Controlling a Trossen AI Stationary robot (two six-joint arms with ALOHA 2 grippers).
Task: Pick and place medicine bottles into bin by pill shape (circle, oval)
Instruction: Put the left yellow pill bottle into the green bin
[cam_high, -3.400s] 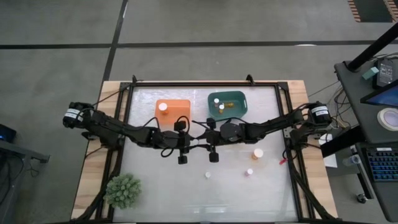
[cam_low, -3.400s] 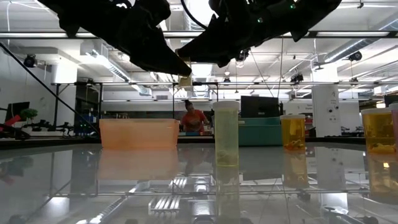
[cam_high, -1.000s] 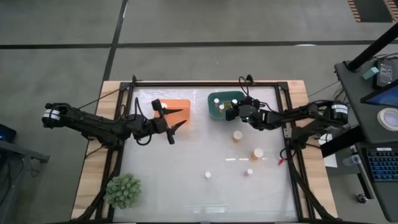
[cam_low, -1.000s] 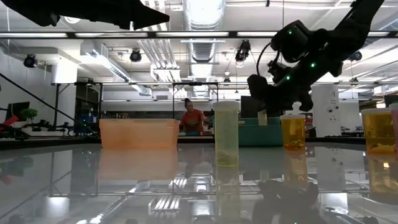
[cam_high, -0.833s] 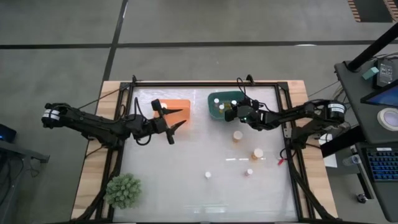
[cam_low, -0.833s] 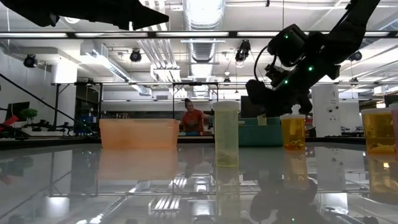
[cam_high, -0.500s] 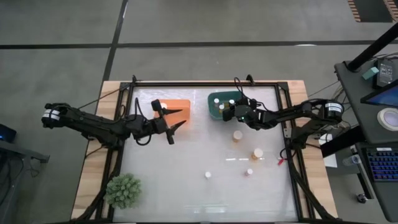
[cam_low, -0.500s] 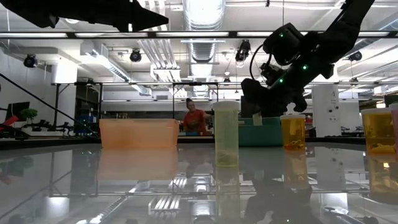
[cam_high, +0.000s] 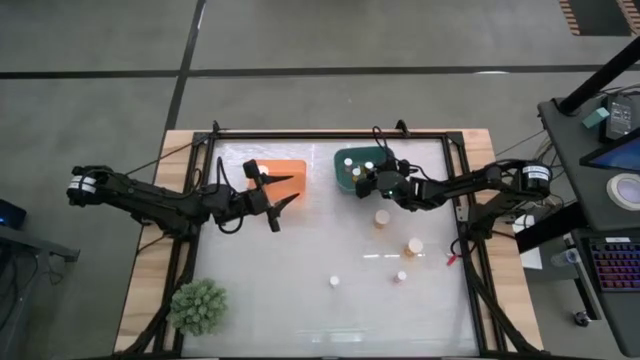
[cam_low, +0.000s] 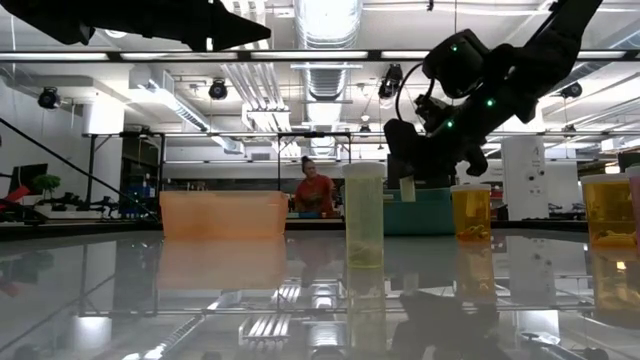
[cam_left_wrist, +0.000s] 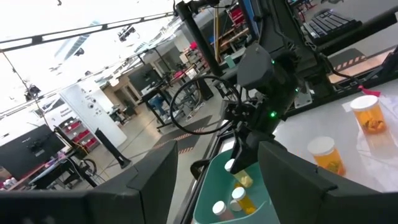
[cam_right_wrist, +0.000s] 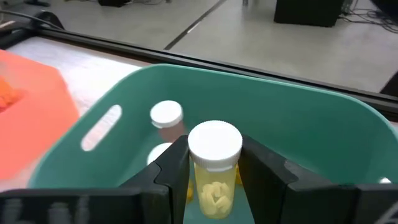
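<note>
My right gripper (cam_high: 368, 181) is over the teal bin (cam_high: 388, 158), shut on a small pale yellow medicine bottle with a white cap (cam_right_wrist: 214, 144). It also shows in the low view (cam_low: 408, 188). Two more bottles (cam_right_wrist: 166, 114) stand in the teal bin. My left gripper (cam_high: 283, 194) hovers open and empty by the orange bin (cam_high: 290, 168). Several bottles stand upright on the table: one (cam_high: 382, 216) near the teal bin, one (cam_high: 414, 246) further right, and two tiny ones (cam_high: 401, 276) (cam_high: 334, 282) nearer the front. My right gripper pinches the bottle's pale yellow body (cam_right_wrist: 214, 182) just below the white cap, one finger (cam_right_wrist: 176, 168) on each side. The fingers come slanting down from the table's right side. The bottle stands upright in the hold, lifted clear above the inside of the teal bin.
A green spiky plant (cam_high: 196, 306) sits at the table's near left corner. A black frame (cam_high: 330, 134) runs round the table. In the low view a tall pale bottle (cam_low: 363, 215) and amber bottles (cam_low: 471, 212) stand in front of the bins. A person (cam_low: 314, 190) is far behind.
My right gripper has carried the bottle toward the table's right and far side, over the teal bin, keeping it upright and shut in the fingers.
</note>
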